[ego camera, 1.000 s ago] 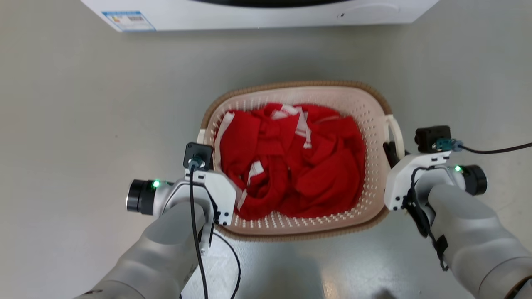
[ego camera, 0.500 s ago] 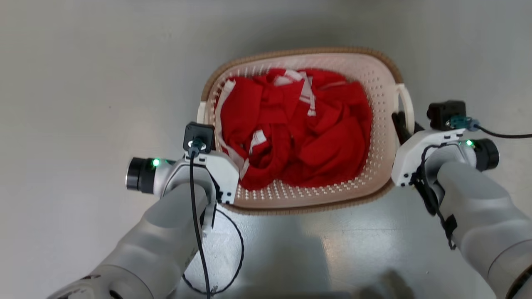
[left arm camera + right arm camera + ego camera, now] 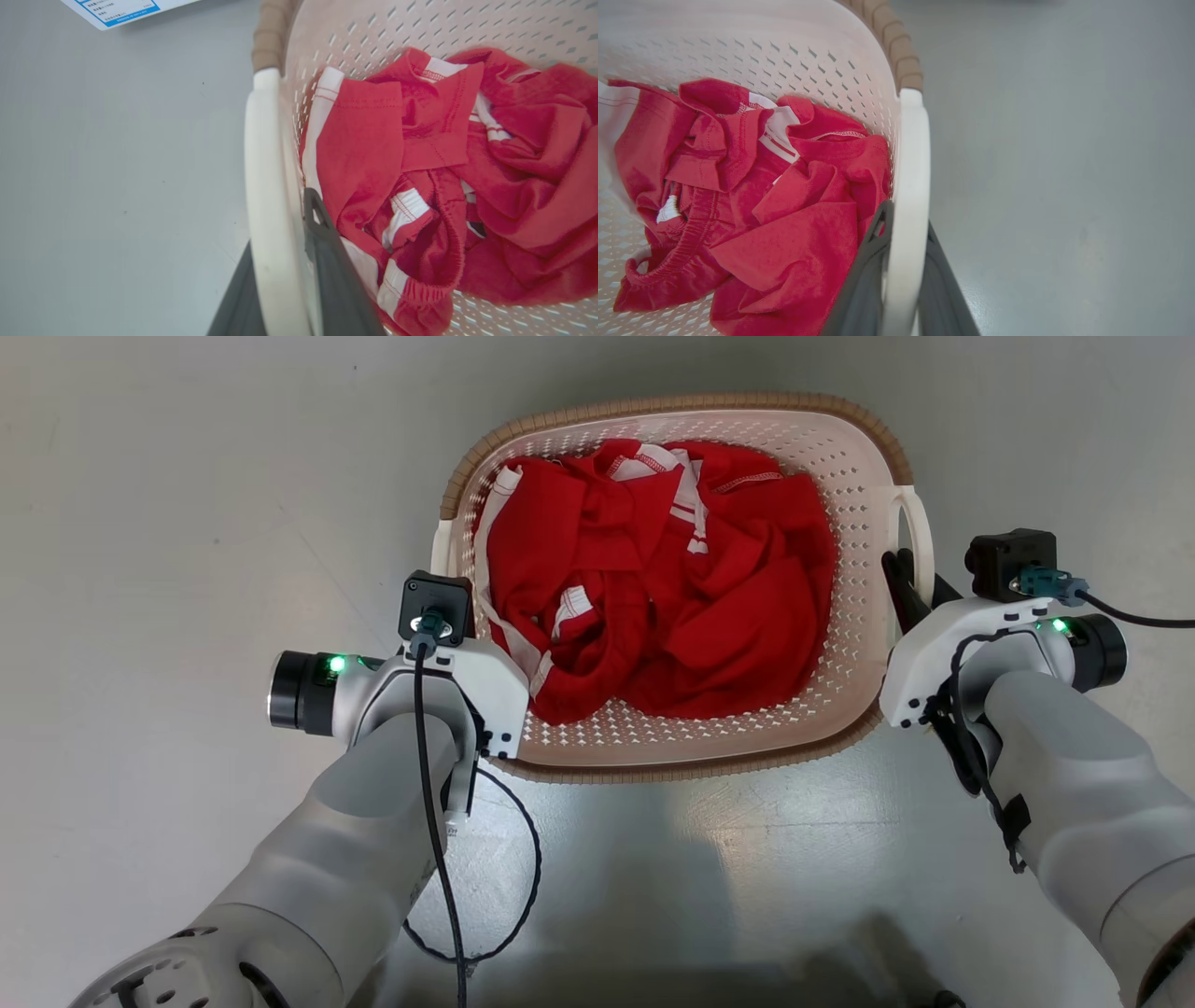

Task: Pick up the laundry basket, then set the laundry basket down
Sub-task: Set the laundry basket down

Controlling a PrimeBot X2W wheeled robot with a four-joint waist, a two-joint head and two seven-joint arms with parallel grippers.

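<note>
Two grips: left gripper [image 3: 280, 224] clamped across the white left handle [image 3: 264, 186], one dark finger inside the basket wall, one outside; right gripper [image 3: 906, 217] clamped the same way on the white right handle [image 3: 913, 163].
Basket position: laundry basket [image 3: 850, 616] straight ahead between both arms, over the grey floor [image 3: 168, 523]; cannot tell whether the base is touching it.
Step in hand: probably the set-down.
Doing it well: move both wrists together and level, with no twist between the sides; lower slowly and flat; loosen both grips only once the base sits fully on the floor.
Risk: thin, smooth handles, so likely slip or tilt if one side leads.
Basket build: cream plastic, rounded-rectangular, walls pierced with rows of small slots; brown rim [image 3: 672, 403] moulded in ribbed, woven-look segments; handles plain, glossy, bar-shaped.
Load: red garments [image 3: 672, 607] with white trim, soft, crumpled, heaped loosely; light by the look, unlikely to shift much.
Floor: smooth, faint sheen, a few specks.
</note>
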